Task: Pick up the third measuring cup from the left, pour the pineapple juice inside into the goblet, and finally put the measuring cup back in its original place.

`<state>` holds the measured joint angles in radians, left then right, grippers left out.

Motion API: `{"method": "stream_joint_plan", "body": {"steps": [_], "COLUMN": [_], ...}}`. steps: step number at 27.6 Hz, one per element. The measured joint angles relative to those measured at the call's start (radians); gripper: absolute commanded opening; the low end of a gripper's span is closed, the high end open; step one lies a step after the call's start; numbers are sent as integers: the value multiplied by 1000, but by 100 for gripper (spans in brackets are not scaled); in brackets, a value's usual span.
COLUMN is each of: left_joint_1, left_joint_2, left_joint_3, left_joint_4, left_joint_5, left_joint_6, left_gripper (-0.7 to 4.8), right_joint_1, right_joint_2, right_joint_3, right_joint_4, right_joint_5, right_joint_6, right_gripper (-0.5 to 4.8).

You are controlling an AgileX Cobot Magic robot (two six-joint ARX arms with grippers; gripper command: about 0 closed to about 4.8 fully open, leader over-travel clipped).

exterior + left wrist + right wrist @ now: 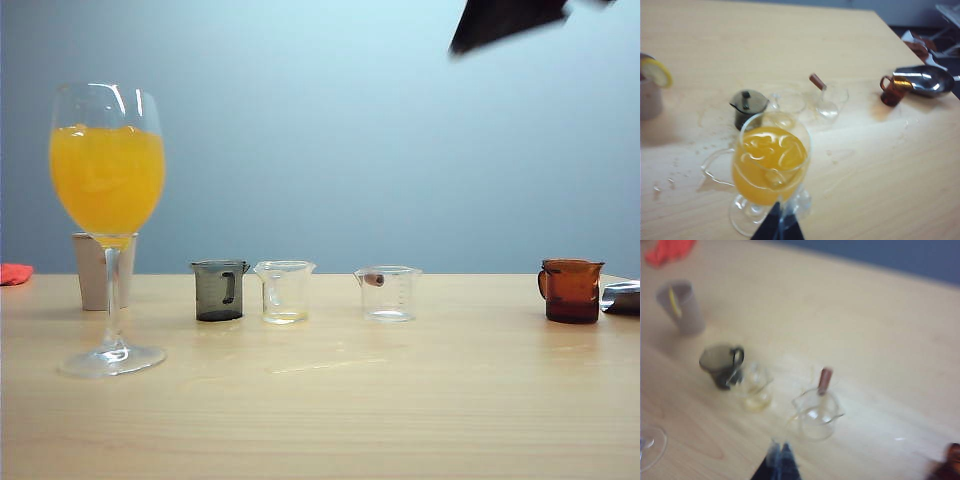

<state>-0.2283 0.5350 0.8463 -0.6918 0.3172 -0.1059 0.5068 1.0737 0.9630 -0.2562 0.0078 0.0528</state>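
Observation:
The third measuring cup (388, 293), clear with a brown spot near its rim, stands on the table right of centre (829, 102) (816, 412). It looks clear, and I cannot make out the pineapple juice in it. The goblet (108, 215) stands at the left, its bowl full of orange-yellow drink (769, 160). My left gripper (777, 206) is shut, held well above the table near the goblet. My right gripper (780, 445) is shut and empty, above the table short of the third cup. In the exterior view it is a dark blur (505, 22) high at the upper right.
Left of the third cup stand a smoky grey cup (219, 290) and a narrower clear cup (284, 291) with a pale yellow trace. A beige paper cup (92, 270) is behind the goblet, a red cloth (15, 272) far left. A brown cup (572, 290) and metal bowl (922, 80) sit right.

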Motion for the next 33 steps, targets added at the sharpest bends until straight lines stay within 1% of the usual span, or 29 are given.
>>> {"method": "stream_joint_plan", "body": {"steps": [3, 6, 7, 8, 12, 14, 16, 18, 23, 27, 31, 33], "left_joint_1": [0, 0, 0, 0, 0, 0, 0, 0, 0, 0, 0, 0], "left_joint_2": [-47, -116, -163, -199, -280, -319, -361, -429, -467, -466, -466, -466], "left_joint_3": [-8, -45, -86, -127, -208, -262, -323, -433, -565, -642, -718, -731], "left_joint_4": [6, 30, 61, 89, 145, 208, 255, 345, 508, 567, 666, 676], "left_joint_5": [-61, -120, -151, -155, -164, -170, -198, -262, -295, -295, -295, -295], "left_joint_6": [0, 0, 0, 0, 0, 0, 0, 0, 0, 0, 0, 0], "left_gripper": [-5, -5, -5, -5, -5, -5, -5, -5, -5, -5, -5, -5], "right_joint_1": [0, 2, 2, 1, 2, 2, 2, 2, 11, 11, 11, 11], "right_joint_2": [-114, -235, -299, -349, -515, -579, -629, -718, -784, -807, -814, -814], "right_joint_3": [-20, -74, -125, -178, -357, -427, -482, -555, -562, -564, -564, -564], "right_joint_4": [-37, -28, -19, 11, 114, 163, 178, 172, 159, 123, 116, 116], "right_joint_5": [24, 50, 58, 60, 61, 85, 120, 119, 43, 37, 41, 41], "right_joint_6": [-30, -85, -103, -106, -111, -111, -112, -110, -106, -105, -105, -105], "right_gripper": [-2, -1, -1, -2, -1, -1, 0, -1, -1, -1, -1, -1]}}
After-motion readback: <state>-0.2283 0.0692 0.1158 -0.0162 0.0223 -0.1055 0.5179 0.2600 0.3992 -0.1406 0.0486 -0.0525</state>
